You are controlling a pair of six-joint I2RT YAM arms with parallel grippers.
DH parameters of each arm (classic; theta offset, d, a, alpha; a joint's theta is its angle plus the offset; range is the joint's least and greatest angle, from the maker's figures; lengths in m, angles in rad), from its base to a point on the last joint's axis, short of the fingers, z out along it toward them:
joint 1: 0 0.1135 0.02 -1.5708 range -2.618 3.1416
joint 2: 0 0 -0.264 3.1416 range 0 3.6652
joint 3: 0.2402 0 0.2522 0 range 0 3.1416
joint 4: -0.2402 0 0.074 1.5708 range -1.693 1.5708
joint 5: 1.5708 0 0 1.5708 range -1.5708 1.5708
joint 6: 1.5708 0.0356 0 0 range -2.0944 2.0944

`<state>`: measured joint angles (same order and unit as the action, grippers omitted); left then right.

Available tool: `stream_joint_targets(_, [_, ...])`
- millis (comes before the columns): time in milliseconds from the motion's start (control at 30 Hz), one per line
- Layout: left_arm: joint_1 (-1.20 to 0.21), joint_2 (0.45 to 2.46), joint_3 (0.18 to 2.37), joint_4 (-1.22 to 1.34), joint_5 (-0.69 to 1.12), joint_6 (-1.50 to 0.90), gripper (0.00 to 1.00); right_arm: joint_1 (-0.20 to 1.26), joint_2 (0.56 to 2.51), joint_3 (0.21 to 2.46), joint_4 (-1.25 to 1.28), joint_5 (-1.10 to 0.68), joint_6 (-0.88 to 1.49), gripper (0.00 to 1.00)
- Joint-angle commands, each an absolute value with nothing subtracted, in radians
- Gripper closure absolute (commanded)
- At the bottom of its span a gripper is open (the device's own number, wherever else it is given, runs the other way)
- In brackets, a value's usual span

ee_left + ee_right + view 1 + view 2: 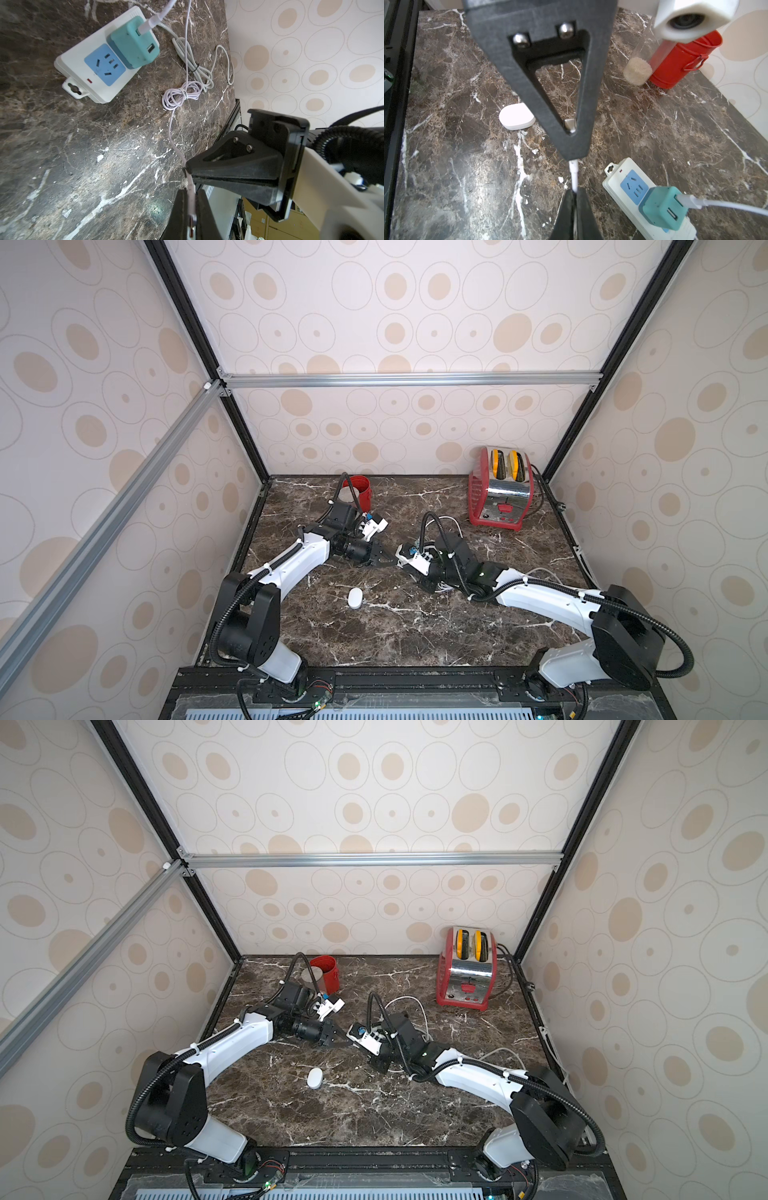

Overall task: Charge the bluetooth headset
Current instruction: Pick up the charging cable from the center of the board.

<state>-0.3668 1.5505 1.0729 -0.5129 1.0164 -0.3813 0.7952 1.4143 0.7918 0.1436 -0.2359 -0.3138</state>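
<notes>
— Entry one, the bluetooth headset (355,598): where do we list it?
— Flat on the worktop (395,639), toward the front-left, nothing touching it. Its long axis runs roughly front to back in both top views. We see no charging port from here.
— Entry two, the left end effector (190,195)?
— Clamped tight on the plug (192,216) of the charging cable (172,128), with the metal tip lying between its fingers.
— Entry three, the right end effector (575,191)?
— Jaws narrow about the same cable, just behind the plug. We cannot tell whether they pinch it or merely flank it.
— The cable's far end?
— In the teal adapter (135,44), seated on the power strip (70,62).
— Bearing for the coming move?
— From both tips, mid-worktop, the headset lies frontward and leftward, well apart. We judge the left arm nearer.
</notes>
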Motion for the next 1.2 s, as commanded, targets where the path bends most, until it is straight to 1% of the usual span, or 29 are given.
stream_joint_targets(0, [-0.370,1.547,1.130,-0.541,1.033,-0.350,1.00,0.730,1.353,0.631,0.492,-0.333,-0.249,0.53])
stream_joint_targets(67, [-0.364,1.552,1.146,-0.541,1.051,-0.350,1.00,0.705,1.350,0.508,0.780,-0.341,-0.236,0.41])
stream_joint_targets(100, [-0.363,1.559,1.157,-0.546,1.054,-0.350,1.00,0.697,1.366,0.475,0.886,-0.342,-0.252,0.40])
stream_joint_targets(133, [-0.364,1.565,1.167,-0.555,1.059,-0.345,1.00,0.689,1.379,0.468,0.913,-0.356,-0.257,0.41])
stream_joint_targets(200, [-0.363,1.581,1.185,-0.554,1.079,-0.346,1.00,0.684,1.402,0.477,0.931,-0.416,-0.286,0.44])
stream_joint_targets(333, [-0.363,1.596,1.208,-0.575,1.087,-0.337,1.00,0.684,1.456,0.476,1.087,-0.486,-0.313,0.59])
stream_joint_targets(433, [-0.362,1.600,1.225,-0.596,1.089,-0.328,1.00,0.684,1.468,0.500,1.093,-0.496,-0.356,0.61])
stream_joint_targets(533, [-0.362,1.601,1.233,-0.603,1.090,-0.328,1.00,0.684,1.484,0.521,1.084,-0.510,-0.398,0.70])
stream_joint_targets(700, [-0.361,1.598,1.240,-0.607,1.094,-0.330,1.00,0.684,1.530,0.540,1.070,-0.533,-0.401,0.72])
stream_joint_targets(800, [-0.361,1.601,1.243,-0.620,1.094,-0.321,1.00,0.684,1.553,0.546,1.082,-0.522,-0.379,0.79])
stream_joint_targets(1000, [-0.361,1.603,1.251,-0.626,1.098,-0.308,1.00,0.684,1.563,0.558,1.063,-0.490,-0.377,0.79])
stream_joint_targets(1067, [-0.360,1.604,1.252,-0.626,1.097,-0.305,1.00,0.682,1.559,0.557,1.062,-0.482,-0.385,0.85])
stream_joint_targets(1133, [-0.359,1.605,1.249,-0.626,1.096,-0.302,1.00,0.681,1.555,0.561,1.054,-0.487,-0.383,0.85])
stream_joint_targets(1167, [-0.360,1.607,1.248,-0.626,1.094,-0.300,1.00,0.682,1.553,0.562,1.052,-0.494,-0.382,0.83])
